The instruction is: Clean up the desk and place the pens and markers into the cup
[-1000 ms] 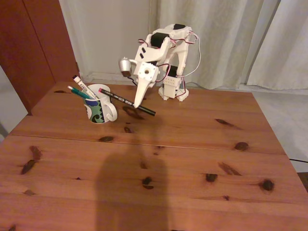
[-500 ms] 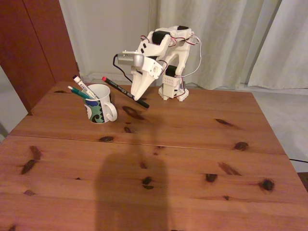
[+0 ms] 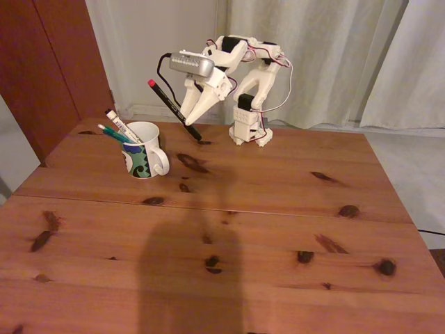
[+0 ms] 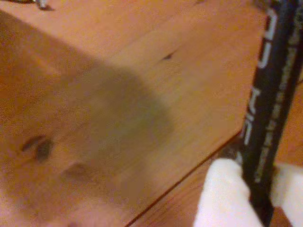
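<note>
Black pen (image 4: 270,109), blurred, cropped top and bottom

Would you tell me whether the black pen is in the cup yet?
Not yet: the black pen is held tilted in the hand, above and right of the cup.

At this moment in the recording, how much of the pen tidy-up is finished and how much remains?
Mostly done. The white ceramic mug with the green-and-blue swirl already holds the teal-green pen and the thicker white marker. In hand: the gripper is shut on the thin black pen with the red tip, lifted above the reddish-brown pine desk, right of the mug in the fixed view. Left: bring it over the mug and release it.
</note>
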You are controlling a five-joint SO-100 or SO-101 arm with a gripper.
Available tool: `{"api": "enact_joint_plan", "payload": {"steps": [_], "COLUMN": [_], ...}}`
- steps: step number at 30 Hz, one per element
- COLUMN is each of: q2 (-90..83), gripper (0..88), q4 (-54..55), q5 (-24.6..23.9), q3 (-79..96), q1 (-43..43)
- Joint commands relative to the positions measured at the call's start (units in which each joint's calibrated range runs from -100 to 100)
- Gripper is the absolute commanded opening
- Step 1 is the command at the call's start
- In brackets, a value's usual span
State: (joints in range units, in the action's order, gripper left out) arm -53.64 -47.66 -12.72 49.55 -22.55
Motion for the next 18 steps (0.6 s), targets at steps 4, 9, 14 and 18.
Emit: {"api": "enact_joint_plan", "payload": {"steps": [4,9,14,18], "q2": [-4.7,-4.7,-4.1,-3.7], "gripper": [1.1,1.0,1.0,1.0], "q4": [1.8,1.8,1.9,2.3], "q5": [0.5,0.6,0.6,0.7], "q3": [0.9,0.3,-0.1,-0.1], "q1": [-5.1,-11.7,-17.5,-20.4]}}
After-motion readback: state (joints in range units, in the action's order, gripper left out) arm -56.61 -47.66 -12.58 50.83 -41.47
